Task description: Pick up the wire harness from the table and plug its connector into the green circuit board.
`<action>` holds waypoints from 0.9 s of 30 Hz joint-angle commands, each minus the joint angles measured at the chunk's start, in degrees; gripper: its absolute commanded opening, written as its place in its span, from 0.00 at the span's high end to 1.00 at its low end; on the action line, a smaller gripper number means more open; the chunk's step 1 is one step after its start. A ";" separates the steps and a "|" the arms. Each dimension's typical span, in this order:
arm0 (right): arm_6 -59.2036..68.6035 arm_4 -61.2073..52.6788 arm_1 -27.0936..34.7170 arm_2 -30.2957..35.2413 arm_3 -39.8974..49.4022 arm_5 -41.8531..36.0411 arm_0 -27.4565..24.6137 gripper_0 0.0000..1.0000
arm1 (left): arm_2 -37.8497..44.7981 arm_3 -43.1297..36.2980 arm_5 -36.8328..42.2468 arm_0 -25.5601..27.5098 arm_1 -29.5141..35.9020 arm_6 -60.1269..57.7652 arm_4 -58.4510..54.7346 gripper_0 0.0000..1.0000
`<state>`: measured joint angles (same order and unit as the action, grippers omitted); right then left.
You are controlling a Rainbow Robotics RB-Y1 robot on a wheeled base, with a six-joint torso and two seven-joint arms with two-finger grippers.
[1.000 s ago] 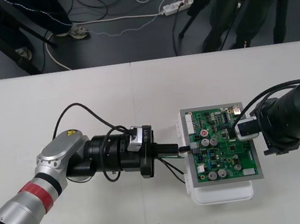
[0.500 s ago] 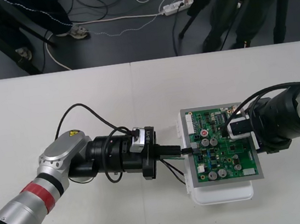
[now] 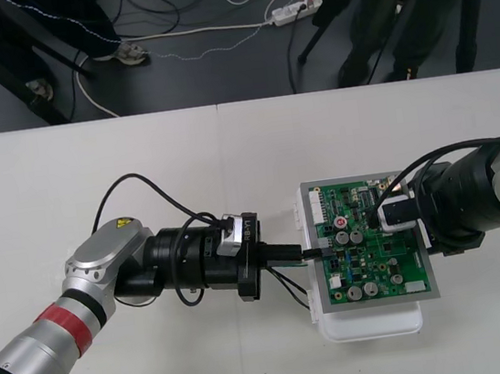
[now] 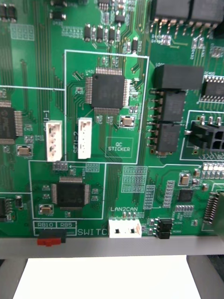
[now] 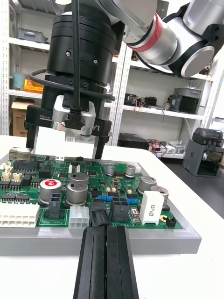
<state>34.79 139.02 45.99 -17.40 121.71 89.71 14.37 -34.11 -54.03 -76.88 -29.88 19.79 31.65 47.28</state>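
Note:
The green circuit board lies on its white base right of the table's middle. My left gripper reaches in level at the board's left edge, shut on the harness's black plug. In the left wrist view its black fingers are pressed together, and the plug at their tips touches the connectors on the board's edge. Whether the plug is seated I cannot tell. The harness's dark wires trail down beside the board. My right gripper is down at the board's right edge with its fingers apart, looking straight down on the board.
The table's far edge lies well behind the board, with dark floor and cables beyond. Apart from my arms and the harness, bare table surrounds the board. A strip of the white base sticks out past the board's edge under the right gripper.
The right gripper has moved slightly left at the board's right edge. The left gripper has crept slightly toward the board with the plug. In the last half second, almost nothing moved.

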 commanded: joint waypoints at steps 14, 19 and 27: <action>4.23 -0.94 -1.43 2.64 0.72 0.29 -2.68 0.00 | -1.14 -0.55 2.88 -1.93 -1.16 -5.29 0.97 1.00; 5.55 -1.30 -1.78 2.72 0.72 0.29 -2.68 0.00 | -1.05 -0.55 3.05 -1.67 -1.07 -5.29 0.97 1.00; 6.78 -1.74 -1.78 2.72 1.07 0.29 -2.68 0.00 | -1.14 -0.55 3.14 -1.32 -0.63 -5.20 0.97 1.00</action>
<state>39.32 138.28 45.01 -16.40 121.71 89.77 12.16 -34.11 -54.01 -76.28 -29.88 19.80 30.46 47.82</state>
